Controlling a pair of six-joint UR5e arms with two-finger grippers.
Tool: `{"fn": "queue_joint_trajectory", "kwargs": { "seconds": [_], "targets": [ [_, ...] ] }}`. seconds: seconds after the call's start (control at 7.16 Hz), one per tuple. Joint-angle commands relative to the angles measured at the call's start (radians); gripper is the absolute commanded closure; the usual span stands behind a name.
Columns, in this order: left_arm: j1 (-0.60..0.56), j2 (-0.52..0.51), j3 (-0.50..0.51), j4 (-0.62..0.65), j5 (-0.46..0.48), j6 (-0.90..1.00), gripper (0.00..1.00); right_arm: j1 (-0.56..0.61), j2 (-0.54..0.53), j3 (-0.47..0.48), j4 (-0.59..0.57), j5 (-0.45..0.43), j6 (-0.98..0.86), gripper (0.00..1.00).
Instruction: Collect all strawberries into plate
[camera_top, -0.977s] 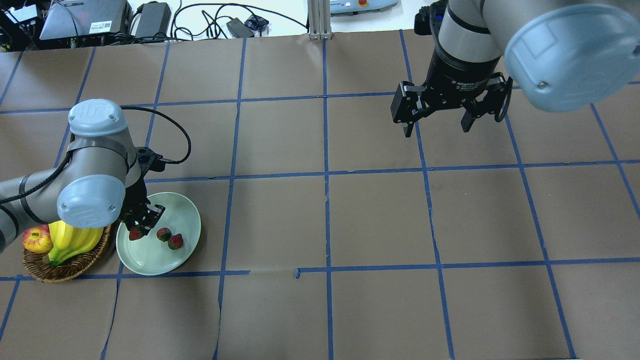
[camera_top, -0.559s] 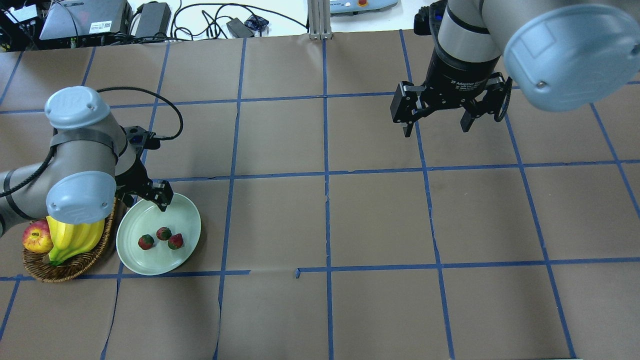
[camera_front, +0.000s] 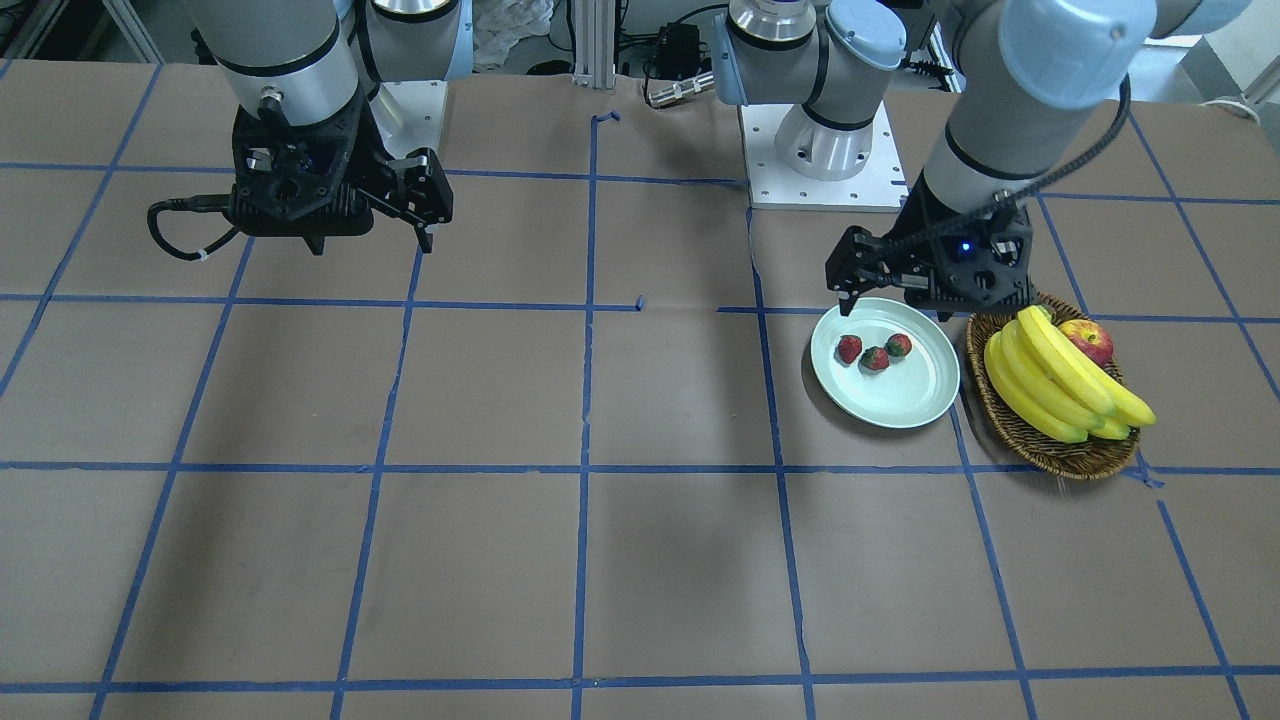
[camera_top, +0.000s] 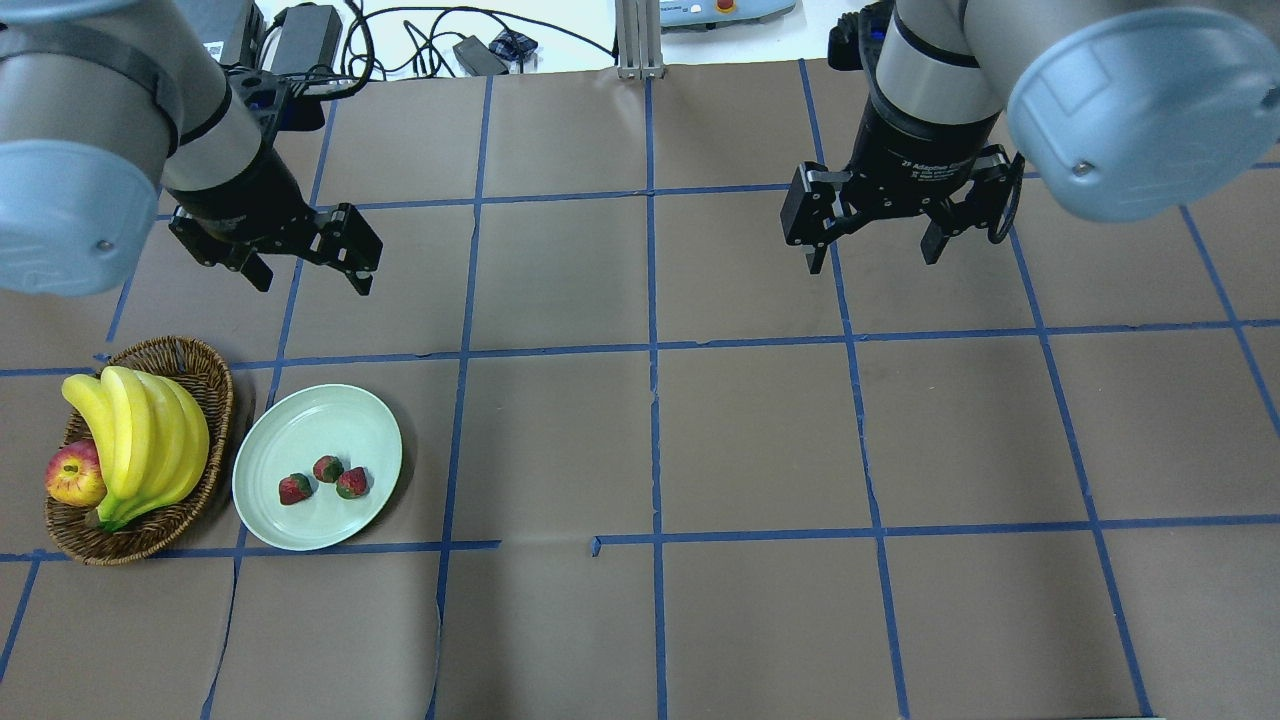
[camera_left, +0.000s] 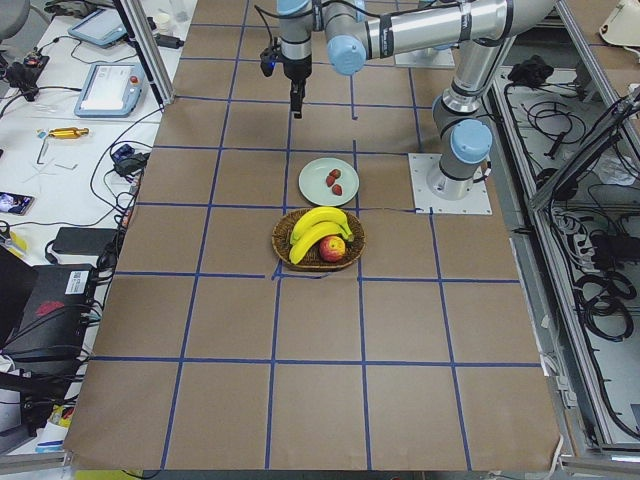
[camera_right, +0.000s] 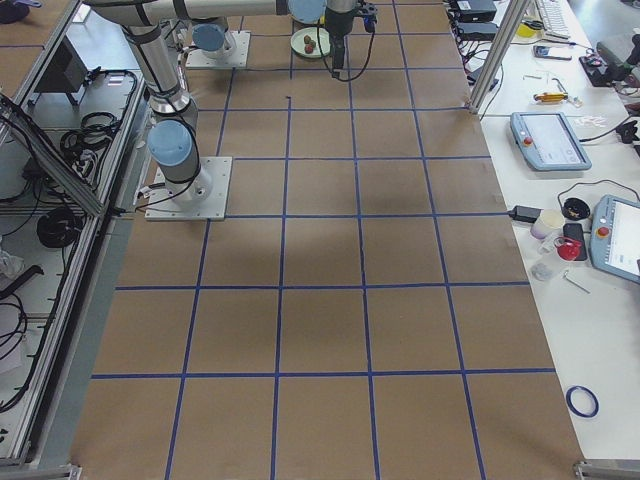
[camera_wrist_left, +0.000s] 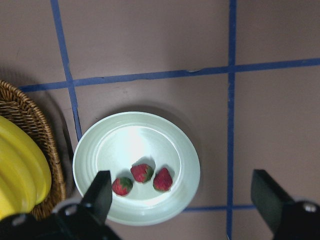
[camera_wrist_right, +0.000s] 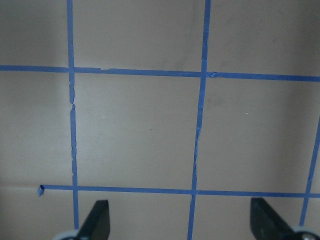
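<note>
Jaws on both arms stood open and empty at the moment you were shown. All three strawberries (camera_top: 327, 468) lay on the plate (camera_top: 300, 420), clustered in the half nearer the robot. They sat in a loose row, close together, and the middle berry (camera_wrist_left: 142, 173) sat a little ahead of its neighbours (camera_wrist_left: 122, 186) (camera_wrist_left: 162, 180). None of them touched the rim.

The plate rested flat on the tabletop (camera_top: 750, 430), on the robot's left side, just beside a woven basket (camera_top: 215, 380). You could see a bunch of bananas (camera_top: 140, 440) filling that basket, with an apple (camera_top: 72, 473) tucked against them on the side away from the plate.

Your left jaws hung raised above the plate, well clear of the fruit. The left wrist camera looked straight down past the two spread fingertips (camera_wrist_left: 100, 192) and caught the plate low in its view, towards the left. The basket's edge showed at its left border.

Your right jaws hovered over the other half of the tabletop, well apart from the plate. Their fingertips (camera_wrist_right: 100, 217) were spread just as wide, and only brown paper and blue tape lines (camera_wrist_right: 200, 130) showed beneath them.
</note>
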Motion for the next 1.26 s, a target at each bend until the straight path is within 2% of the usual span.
{"fn": "queue_joint_trajectory", "kwargs": {
  "seconds": [0.0,0.42,0.7,1.12],
  "targets": [
    [-0.075,0.015,0.096,-0.075,-0.020,-0.106,0.00,0.000,-0.003,0.000,0.000,0.000,0.000,0.00],
    [-0.075,0.019,0.103,-0.069,-0.021,-0.105,0.00,-0.012,-0.009,-0.023,-0.011,-0.014,0.005,0.00],
    [-0.075,0.021,0.096,-0.064,-0.021,-0.112,0.00,-0.012,0.000,-0.087,-0.005,-0.006,0.005,0.00],
    [-0.077,0.024,0.090,-0.064,-0.014,-0.115,0.00,-0.009,0.000,-0.086,-0.006,-0.008,0.011,0.00]
  ]
}}
